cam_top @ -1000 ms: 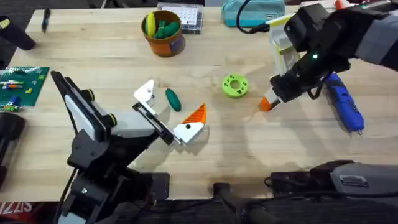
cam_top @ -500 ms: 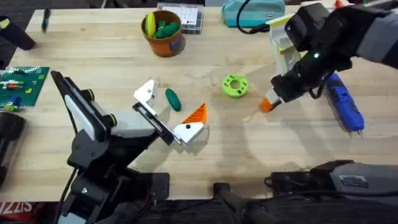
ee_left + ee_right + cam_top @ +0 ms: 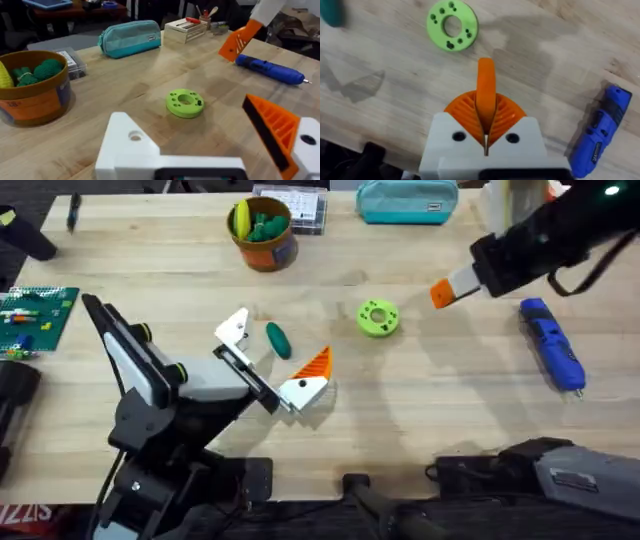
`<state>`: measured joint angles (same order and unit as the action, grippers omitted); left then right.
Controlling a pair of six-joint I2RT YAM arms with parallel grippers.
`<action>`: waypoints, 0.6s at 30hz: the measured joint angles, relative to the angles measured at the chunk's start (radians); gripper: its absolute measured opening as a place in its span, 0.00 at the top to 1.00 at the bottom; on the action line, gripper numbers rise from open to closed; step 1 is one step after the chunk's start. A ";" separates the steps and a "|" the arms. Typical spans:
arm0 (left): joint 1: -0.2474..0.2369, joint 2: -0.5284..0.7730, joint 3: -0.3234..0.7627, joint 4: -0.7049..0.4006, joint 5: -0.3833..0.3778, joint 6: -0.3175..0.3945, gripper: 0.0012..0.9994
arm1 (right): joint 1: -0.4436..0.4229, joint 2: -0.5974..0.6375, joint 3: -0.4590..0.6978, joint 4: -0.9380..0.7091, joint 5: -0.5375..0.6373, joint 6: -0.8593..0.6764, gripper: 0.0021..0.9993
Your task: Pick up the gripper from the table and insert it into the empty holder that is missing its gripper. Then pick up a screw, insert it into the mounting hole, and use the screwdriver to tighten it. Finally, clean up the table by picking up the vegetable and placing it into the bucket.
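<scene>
**Observer:** Where are you in the job?

**Me:** Early. My right gripper (image 3: 462, 283) has the small orange gripper piece pinched between its orange ribbed pads (image 3: 506, 113), and it hangs clear of the table (image 3: 400, 410), toward the far right corner, between the lime-green ring (image 3: 378, 318) and the blue screwdriver (image 3: 552, 358). So I'd call the pick-up done and the insertion not yet.

**Observer:** And the holder?

**Me:** It is on my left arm, near the middle of the table: the plain white bracket with the dark hole (image 3: 131, 142) is the bare side, and the other side carries its orange ribbed wedge (image 3: 272, 131). The left gripper (image 3: 272, 363) stands spread, with nothing between the two sides.

**Observer:** What is left?

**Me:** Nearly everything. Seat the piece in that bracket, then the screw (I can't pick one out on the table from here), then tighten it with the screwdriver, which lies untouched near the right edge. The dark green vegetable (image 3: 277, 339) lies just beside the white bracket, and the orange-brown bucket (image 3: 263, 235) waits at the far edge.
</scene>
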<state>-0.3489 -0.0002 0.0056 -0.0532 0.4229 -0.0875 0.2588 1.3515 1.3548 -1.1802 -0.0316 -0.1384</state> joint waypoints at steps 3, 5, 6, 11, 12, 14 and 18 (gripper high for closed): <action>0.000 0.000 0.000 0.000 0.000 0.000 0.01 | 0.000 -0.031 0.005 -0.003 -0.037 0.000 0.98; 0.000 0.000 0.000 0.000 0.000 0.000 0.01 | 0.000 -0.047 0.005 -0.005 -0.060 0.000 0.98; 0.000 0.000 0.000 0.000 0.000 0.000 0.01 | 0.000 -0.054 0.005 -0.005 -0.070 0.000 0.98; 0.000 0.000 0.000 0.000 0.000 0.000 0.01 | 0.000 -0.068 0.005 -0.006 -0.103 0.000 0.98; 0.000 0.000 0.000 0.000 0.000 0.000 0.01 | 0.000 -0.068 0.005 -0.006 -0.111 0.000 0.98; 0.000 0.000 0.000 0.000 0.000 0.000 0.01 | 0.000 -0.068 0.005 -0.004 -0.128 0.000 0.98; 0.000 0.000 0.000 0.000 0.000 0.000 0.01 | 0.000 -0.068 0.005 0.005 -0.147 0.000 0.98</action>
<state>-0.3489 -0.0002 0.0055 -0.0532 0.4228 -0.0875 0.2588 1.2839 1.3594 -1.1750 -0.1790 -0.1383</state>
